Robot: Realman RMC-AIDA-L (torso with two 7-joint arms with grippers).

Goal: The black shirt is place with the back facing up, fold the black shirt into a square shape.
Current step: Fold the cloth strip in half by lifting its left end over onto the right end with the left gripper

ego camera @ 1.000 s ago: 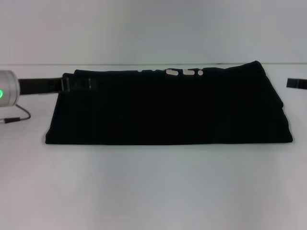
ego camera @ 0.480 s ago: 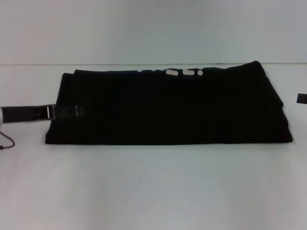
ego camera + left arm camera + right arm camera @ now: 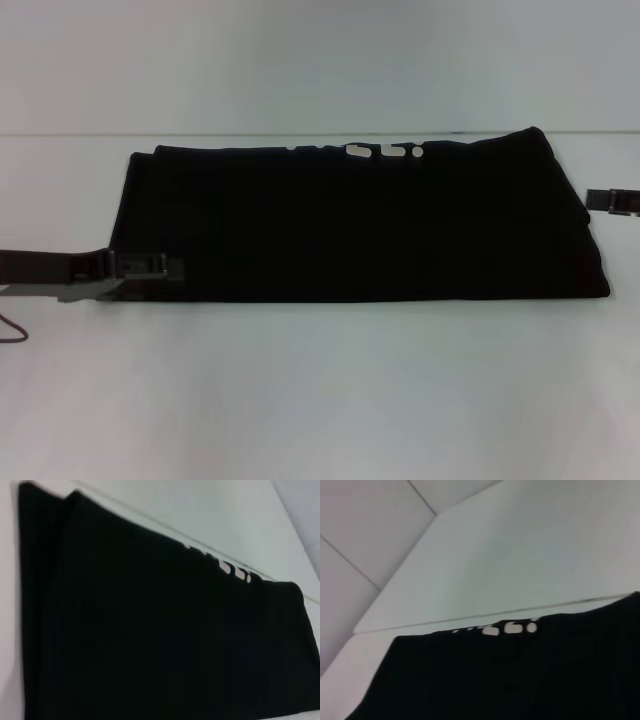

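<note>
Head view showed the black shirt [image 3: 355, 225] lying as a wide folded band across the white worktop [image 3: 320, 390], the left gripper [image 3: 150, 267] at its near-left corner and the right gripper [image 3: 612, 200] just off its right edge. Whether either gripper was open could not be told, but neither was holding cloth. Folding the left end cleanly over would probably need a firm pinch through all layers, with edges kept aligned.

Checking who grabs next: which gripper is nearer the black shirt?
Left. The left gripper overlaps the black shirt at its near left corner; the right gripper sits just off the shirt's right edge, apart from it.
</note>
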